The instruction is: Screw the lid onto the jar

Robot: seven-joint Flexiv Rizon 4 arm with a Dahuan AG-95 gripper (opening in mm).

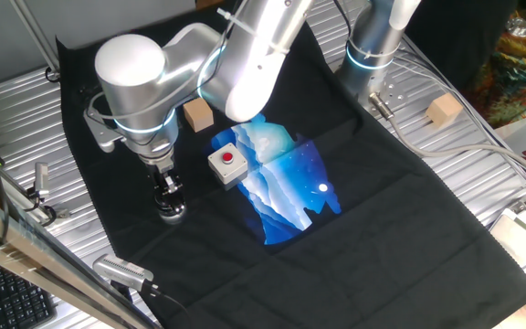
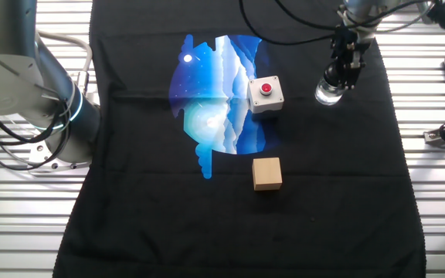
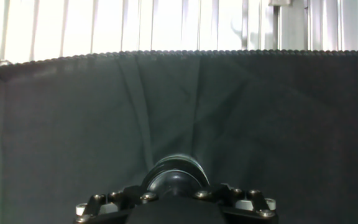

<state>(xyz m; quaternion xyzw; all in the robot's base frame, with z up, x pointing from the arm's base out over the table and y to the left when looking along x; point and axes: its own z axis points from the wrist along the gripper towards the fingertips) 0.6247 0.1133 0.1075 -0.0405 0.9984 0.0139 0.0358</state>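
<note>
Arm: the silver arm reaches down over the near-left part of the black cloth, well apart from the blue printed patch in the middle.
Bystanders: a white box with a red button sits on the edge of that patch; one tan wooden cube lies on the cloth behind it, another on the metal table off the cloth. None of them is touched.
Gripper: the gripper points straight down onto the top of the jar. The fingers look open around something dark there, though I cannot tell for sure how far they are open.
Jar: the jar stands upright on the cloth, directly under the fingers, clear wall showing below them.
Lid: the lid shows in the hand view as a dark round cap right under the fingers, seemingly seated on the jar.
Progress: I judge the lid placed on the mouth; whether it is turned tight is not visible. Left, probably: lift away.
</note>
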